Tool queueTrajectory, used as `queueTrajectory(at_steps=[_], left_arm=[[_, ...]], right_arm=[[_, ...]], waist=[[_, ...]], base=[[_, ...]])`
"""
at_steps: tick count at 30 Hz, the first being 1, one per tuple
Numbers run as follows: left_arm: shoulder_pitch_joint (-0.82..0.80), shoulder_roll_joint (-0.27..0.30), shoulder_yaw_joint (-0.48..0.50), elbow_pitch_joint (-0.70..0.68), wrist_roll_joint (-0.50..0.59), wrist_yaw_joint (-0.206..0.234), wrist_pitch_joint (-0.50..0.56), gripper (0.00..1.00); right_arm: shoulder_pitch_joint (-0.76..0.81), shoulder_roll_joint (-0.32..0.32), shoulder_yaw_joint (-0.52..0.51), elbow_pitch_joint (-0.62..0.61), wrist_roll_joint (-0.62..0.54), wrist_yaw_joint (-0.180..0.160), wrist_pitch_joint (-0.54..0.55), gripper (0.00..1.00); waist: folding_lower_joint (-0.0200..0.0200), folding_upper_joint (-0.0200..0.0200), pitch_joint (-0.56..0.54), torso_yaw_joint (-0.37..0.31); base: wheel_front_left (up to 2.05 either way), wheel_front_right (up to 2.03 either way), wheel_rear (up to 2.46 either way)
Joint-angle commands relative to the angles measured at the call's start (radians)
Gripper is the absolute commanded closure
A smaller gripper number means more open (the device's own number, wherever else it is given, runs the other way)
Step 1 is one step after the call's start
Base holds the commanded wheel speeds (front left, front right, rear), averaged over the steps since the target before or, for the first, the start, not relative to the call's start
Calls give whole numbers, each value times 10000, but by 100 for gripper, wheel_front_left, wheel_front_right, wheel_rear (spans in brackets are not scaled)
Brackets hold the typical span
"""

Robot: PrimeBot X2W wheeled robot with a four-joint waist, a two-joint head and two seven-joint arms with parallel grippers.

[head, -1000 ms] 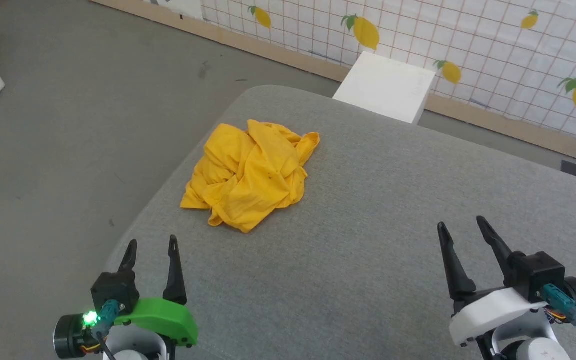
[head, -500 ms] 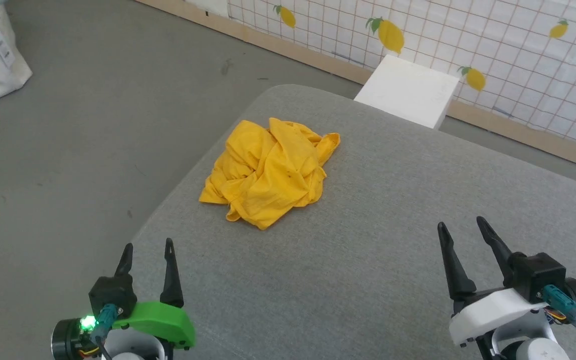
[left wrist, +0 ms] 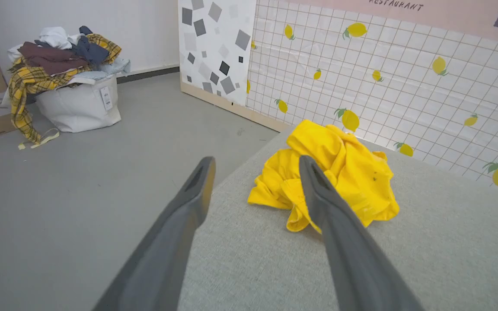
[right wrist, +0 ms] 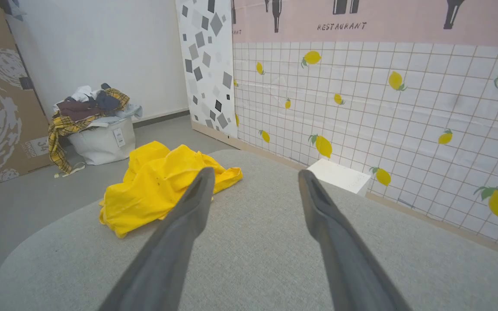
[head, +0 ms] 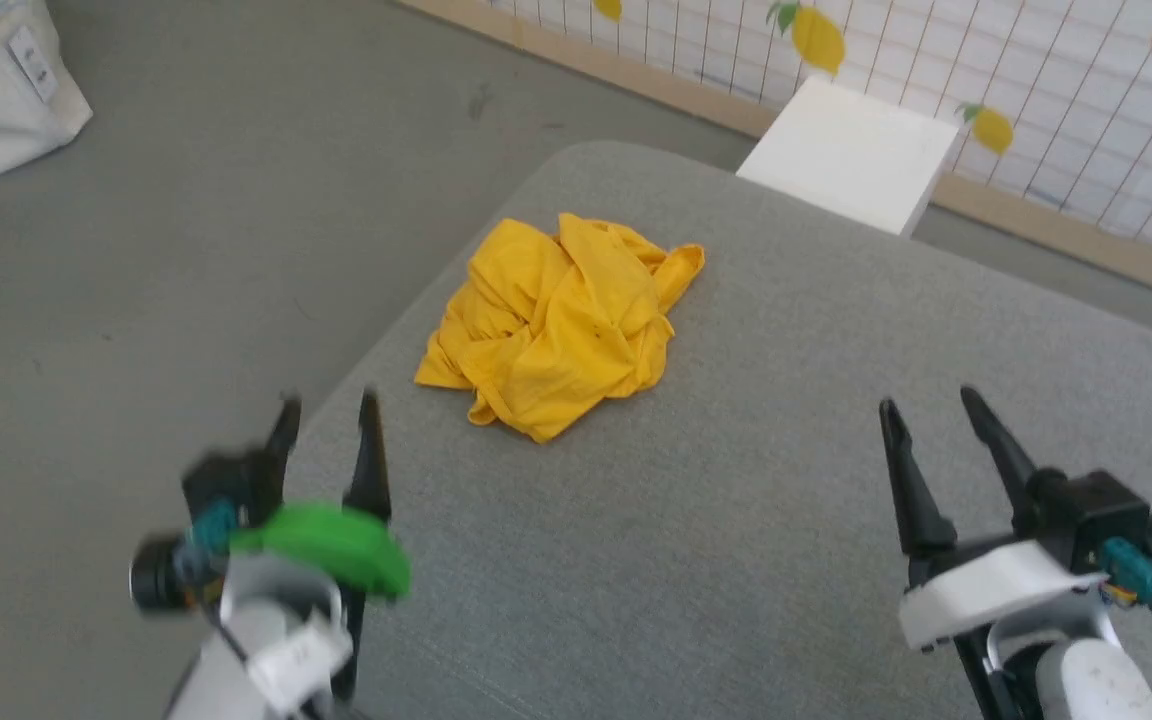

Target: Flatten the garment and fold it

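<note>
The left claw (head: 328, 402) was open. Its 2 dark fingers stood apart and held nothing. It hung over the near left corner of the table (head: 736, 560) and looked blurry in the head view. The right claw (head: 927, 399) was open too, with nothing between its 2 fingers. It hung over the near right part of the table. Both claws pointed to the far side.

The shirt (head: 561, 325) lay on the table in a crumpled heap. It was past the left claw and a bit to its right, close to the table's left edge. It touched no claw and was well apart from both, but nearer the left one. It was bright yellow, bunched up and folded over itself, with a few tiny dark spots on it.

The table was grey and soft looking, with a round far left corner. Just past its far edge stood a white box (head: 851, 155). Behind the box was a white wall (head: 1036, 80) with thin lines and yellow lemons.

The grey floor (head: 186, 250) lay to the left of the table. Far off on the left sat a white bag (left wrist: 80, 103) piled with clothes (left wrist: 59, 47). A yellow checked cloth hung down its side. A brown board (right wrist: 2, 108) stood beside the bag.
</note>
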Motion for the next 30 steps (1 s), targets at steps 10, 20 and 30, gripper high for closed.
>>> queueTrajectory(at_steps=[10, 20, 30], left_arm=[[-4019, 430, 412, 1403, -1873, -1237, 2400, 0], [-6509, 1623, 1018, 2525, -3048, -1293, 5659, 0], [-6012, 1912, 1053, 3179, -3567, 130, 8610, 0]], right_arm=[[-1164, 5, 253, -449, -217, -17, 41, 0], [-2110, 5, 424, -218, 56, -17, -348, 0], [-2680, 5, 592, 306, 410, -17, -838, 0]], waist=[[0, 0, 2799, -1773], [0, 0, 4409, -3349], [0, 0, 5039, -4253]], base=[[0, 0, 0], [0, 0, 0], [0, 0, 0]])
